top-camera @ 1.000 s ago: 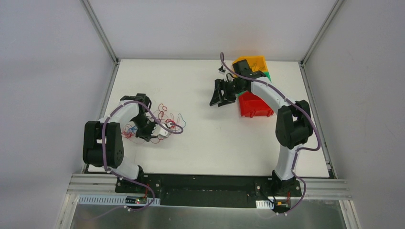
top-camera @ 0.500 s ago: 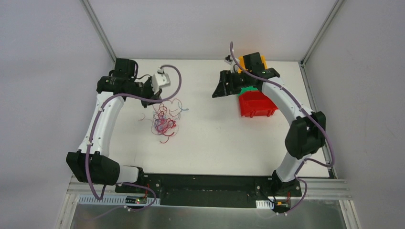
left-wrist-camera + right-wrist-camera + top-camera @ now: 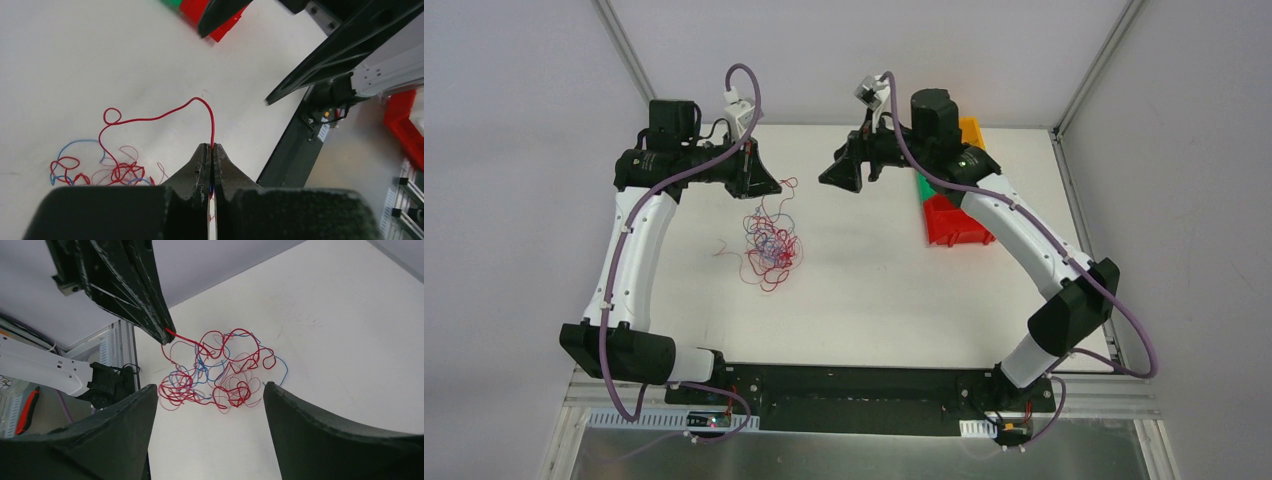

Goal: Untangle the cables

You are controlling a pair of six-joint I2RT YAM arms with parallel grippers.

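The cables (image 3: 769, 240) are a loose tangle of thin red and light blue wires, hanging partly lifted over the white table (image 3: 874, 290). My left gripper (image 3: 776, 188) is raised above the tangle, shut on one red cable (image 3: 165, 116) that arcs out of its tip (image 3: 211, 147) down to the pile (image 3: 117, 172). My right gripper (image 3: 829, 178) faces it from the right, a short gap away, open and holding nothing. In the right wrist view the tangle (image 3: 220, 375) lies past my open right gripper (image 3: 210, 386), and the left gripper's tip (image 3: 167, 331) pinches the red strand.
A red bin (image 3: 959, 225), a green bin (image 3: 921, 188) and an orange bin (image 3: 969, 130) stand at the back right of the table, under the right arm. Aluminium frame posts rise at both back corners.
The left gripper shut on a red cable and rose toward the back, dragging the tangle up and toward the table's middle. The right gripper swung left toward it and opened wider.
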